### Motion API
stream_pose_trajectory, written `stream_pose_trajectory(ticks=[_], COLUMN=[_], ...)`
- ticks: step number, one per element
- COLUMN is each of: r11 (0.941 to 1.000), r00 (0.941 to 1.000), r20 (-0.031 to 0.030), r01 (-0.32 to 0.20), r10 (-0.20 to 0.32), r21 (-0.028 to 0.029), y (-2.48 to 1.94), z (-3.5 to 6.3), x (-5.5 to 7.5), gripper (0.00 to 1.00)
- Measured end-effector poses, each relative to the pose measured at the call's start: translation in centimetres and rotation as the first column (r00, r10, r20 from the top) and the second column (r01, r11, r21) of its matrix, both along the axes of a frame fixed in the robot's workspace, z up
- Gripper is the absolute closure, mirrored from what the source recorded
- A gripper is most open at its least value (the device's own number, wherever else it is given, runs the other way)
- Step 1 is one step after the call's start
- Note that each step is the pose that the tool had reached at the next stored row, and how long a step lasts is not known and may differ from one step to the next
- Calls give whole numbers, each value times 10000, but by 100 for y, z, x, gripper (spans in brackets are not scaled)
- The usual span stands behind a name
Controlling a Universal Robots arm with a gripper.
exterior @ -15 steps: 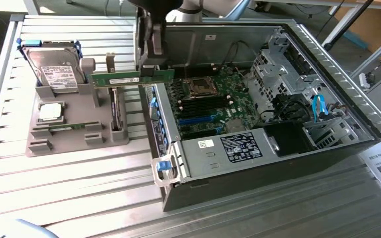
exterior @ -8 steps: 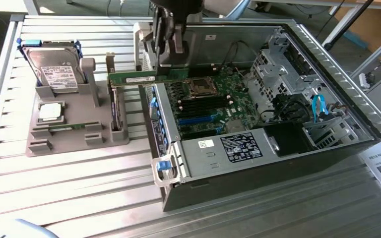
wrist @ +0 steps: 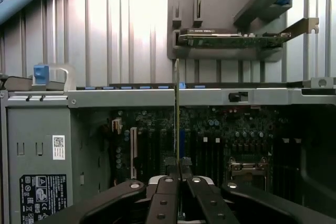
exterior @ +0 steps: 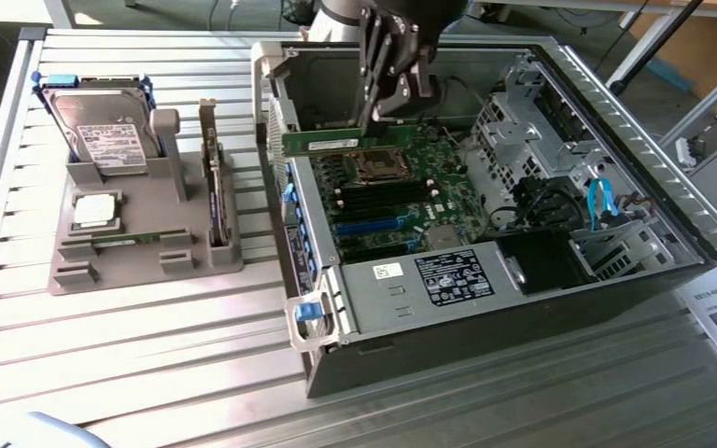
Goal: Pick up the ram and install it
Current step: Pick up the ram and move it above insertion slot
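The ram is a narrow green stick with a white label, hanging level over the motherboard inside the open computer case. My gripper is shut on it near the middle of its length. The stick sits just beyond the processor socket, with the long memory slots in front of it. In the wrist view the ram shows edge-on as a thin strip rising from between my gripper's closed fingers, above the dark board.
A grey holder on the slatted table, at the exterior view's left, carries a hard drive, a square silver processor chip and an upright expansion card. The power supply and drive cages crowd the case interior.
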State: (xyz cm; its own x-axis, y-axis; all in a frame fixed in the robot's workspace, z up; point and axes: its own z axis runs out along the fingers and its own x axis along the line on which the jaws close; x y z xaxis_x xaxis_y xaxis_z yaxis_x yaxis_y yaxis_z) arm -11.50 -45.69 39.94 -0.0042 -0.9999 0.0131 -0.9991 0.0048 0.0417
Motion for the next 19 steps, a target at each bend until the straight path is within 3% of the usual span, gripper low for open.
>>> stream_pose_trajectory(ticks=[19], r11=[10000], r00=[10000], r20=[-1], r01=[-54], r10=[54], r21=[0], y=[7], z=[0], x=[641], gripper=[88])
